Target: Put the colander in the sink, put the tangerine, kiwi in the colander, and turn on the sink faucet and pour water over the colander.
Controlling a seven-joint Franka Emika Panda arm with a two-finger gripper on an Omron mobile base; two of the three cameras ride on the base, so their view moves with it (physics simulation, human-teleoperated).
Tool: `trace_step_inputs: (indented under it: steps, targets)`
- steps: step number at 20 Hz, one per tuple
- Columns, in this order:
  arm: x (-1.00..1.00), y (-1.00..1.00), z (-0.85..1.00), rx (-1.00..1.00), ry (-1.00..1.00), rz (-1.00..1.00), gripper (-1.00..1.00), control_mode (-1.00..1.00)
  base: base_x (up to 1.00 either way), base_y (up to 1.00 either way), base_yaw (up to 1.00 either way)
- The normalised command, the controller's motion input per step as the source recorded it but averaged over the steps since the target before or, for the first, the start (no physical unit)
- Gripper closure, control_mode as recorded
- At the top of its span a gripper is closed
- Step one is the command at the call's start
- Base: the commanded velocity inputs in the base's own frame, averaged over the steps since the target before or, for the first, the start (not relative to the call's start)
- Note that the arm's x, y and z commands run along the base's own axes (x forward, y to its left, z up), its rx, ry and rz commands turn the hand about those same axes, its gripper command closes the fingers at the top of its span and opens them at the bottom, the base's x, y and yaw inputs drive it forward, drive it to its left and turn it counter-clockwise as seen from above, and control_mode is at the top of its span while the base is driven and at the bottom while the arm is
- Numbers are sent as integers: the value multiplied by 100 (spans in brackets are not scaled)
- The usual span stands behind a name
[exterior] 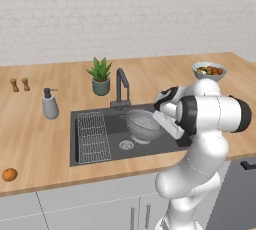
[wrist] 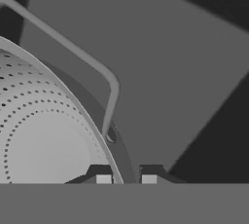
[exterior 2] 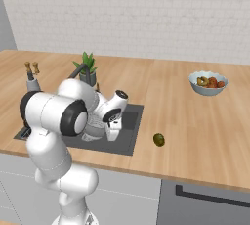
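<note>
Across the wooden counter (exterior: 40, 139), items listed by size.

Sink (exterior: 172, 141): dark grey rectangular basin set into the counter, with a wire grid rack (exterior: 93, 136) on its left half and a round steel drain (exterior: 126, 145) near the middle.

Colander (exterior: 144, 125): perforated silver-grey bowl, inside the sink, right of the rack and just in front of the sink faucet. In the hand view its rim (wrist: 73, 102) and a thin wire handle (wrist: 73, 50) lie close to the camera.

Sink faucet (exterior: 121, 88): dark angular tap on the sink's back edge.

Gripper (wrist: 125, 178): clenched on the colander's rim, one fingertip inside the bowl, one outside; the hand is low over the sink's right part.

Potted plant (exterior: 100, 76): behind the sink, left of the faucet.

Bowl of mixed fruit (exterior: 209, 70): far right on the counter.

Soap dispenser (exterior: 49, 104): left of the sink.

Two small shakers (exterior: 20, 84): back left.

Tangerine (exterior: 9, 174): near the counter's front edge, well left of the sink.

Kiwi (exterior 2: 158, 140): on the counter, near the sink's right edge.
</note>
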Motion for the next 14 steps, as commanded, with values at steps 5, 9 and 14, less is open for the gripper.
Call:
trace_step_inputs:
  steps: [5,9,14]
  targets:
    - [0,20,-24,0,0,10,100,-100,0,0,0]
    - [0,27,-21,0,0,10,100,-100,0,0,0]
    - [0,26,-22,0,0,7,100,-100,0,0,0]
